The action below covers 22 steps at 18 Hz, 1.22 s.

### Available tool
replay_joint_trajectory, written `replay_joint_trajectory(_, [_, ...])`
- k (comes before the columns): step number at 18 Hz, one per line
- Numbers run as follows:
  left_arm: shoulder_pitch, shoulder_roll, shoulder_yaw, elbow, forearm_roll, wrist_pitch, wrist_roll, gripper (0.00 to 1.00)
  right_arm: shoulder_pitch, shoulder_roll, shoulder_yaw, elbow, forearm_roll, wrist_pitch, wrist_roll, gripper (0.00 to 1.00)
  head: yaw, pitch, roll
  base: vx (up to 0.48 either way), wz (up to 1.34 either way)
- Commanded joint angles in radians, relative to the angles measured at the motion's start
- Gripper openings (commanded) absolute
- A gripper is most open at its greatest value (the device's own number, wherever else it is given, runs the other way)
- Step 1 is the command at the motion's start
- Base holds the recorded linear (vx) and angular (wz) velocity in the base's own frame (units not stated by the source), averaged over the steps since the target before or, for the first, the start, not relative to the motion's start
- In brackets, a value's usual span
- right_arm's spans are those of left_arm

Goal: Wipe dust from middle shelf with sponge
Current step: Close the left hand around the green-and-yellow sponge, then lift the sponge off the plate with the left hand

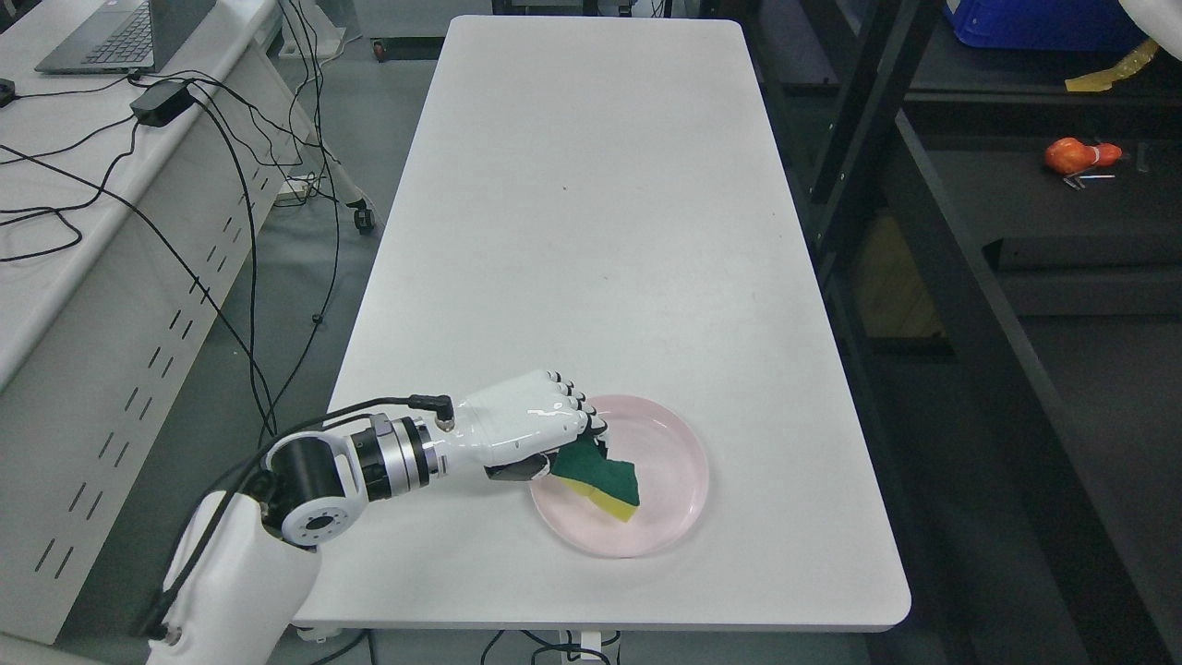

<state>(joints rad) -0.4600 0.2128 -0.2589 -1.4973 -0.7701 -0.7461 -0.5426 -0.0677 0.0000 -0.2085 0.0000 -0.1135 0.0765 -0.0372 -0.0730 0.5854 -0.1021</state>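
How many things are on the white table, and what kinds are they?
Pink plate: 1
Green-and-yellow sponge: 1, over the plate, gripped by the robot's left hand
Total on the white table: 2

A: How many views?
B: One, head camera. High up at the near short end of the white desk (591,231), looking steeply down along its length.
A: Close?
B: Close to the near edge; far end still fits.
A: Edges?
B: Side desk with a laptop (120,37) left, dark shelf rack (923,185) right. Left arm enters lower left.
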Motion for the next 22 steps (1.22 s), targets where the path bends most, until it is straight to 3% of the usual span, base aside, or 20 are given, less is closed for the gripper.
replay_joint_trajectory(1, [0.020, -0.143, 0.260, 0.009, 0.382, 0.011, 0.015, 0.01, 0.000, -0.017, 0.000, -0.017, 0.000, 0.000, 0.000, 1.00, 0.0000, 0.000, 0.000, 0.000, 0.00])
replay_joint_trajectory(2, [0.020, -0.195, 0.311, 0.008, 0.459, 0.022, 0.036, 0.01, -0.001, -0.017, 0.001, -0.017, 0.000, 0.000, 0.000, 1.00, 0.0000, 0.000, 0.000, 0.000, 0.00])
replay_joint_trajectory(5, [0.035, -0.195, 0.356, 0.009, 0.587, 0.033, 0.178, 0.02, 0.000, -0.017, 0.000, -0.017, 0.000, 0.000, 0.000, 1.00, 0.0000, 0.000, 0.000, 0.000, 0.00])
replay_joint_trajectory(7, [0.084, -0.195, 0.320, -0.007, 0.690, 0.120, 0.321, 0.02, -0.001, -0.017, 0.000, -0.017, 0.000, 0.000, 0.000, 1.00, 0.0000, 0.000, 0.000, 0.000, 0.00])
replay_joint_trajectory(10, [0.150, -0.195, 0.279, -0.047, 0.724, 0.275, 0.568, 0.00, 0.000, -0.017, 0.000, -0.017, 0.000, 0.000, 0.000, 1.00, 0.0000, 0.000, 0.000, 0.000, 0.00])
replay_joint_trajectory(14, [0.248, -0.195, 0.201, -0.081, 0.813, 0.280, 0.584, 0.00, -0.001, -0.017, 0.001, -0.017, 0.000, 0.000, 0.000, 1.00, 0.0000, 0.000, 0.000, 0.000, 0.00])
replay_joint_trajectory(22, [0.334, -0.195, 0.153, -0.106, 0.818, 0.249, 0.584, 0.00, 0.000, -0.017, 0.000, -0.017, 0.000, 0.000, 0.000, 1.00, 0.0000, 0.000, 0.000, -0.050, 0.00])
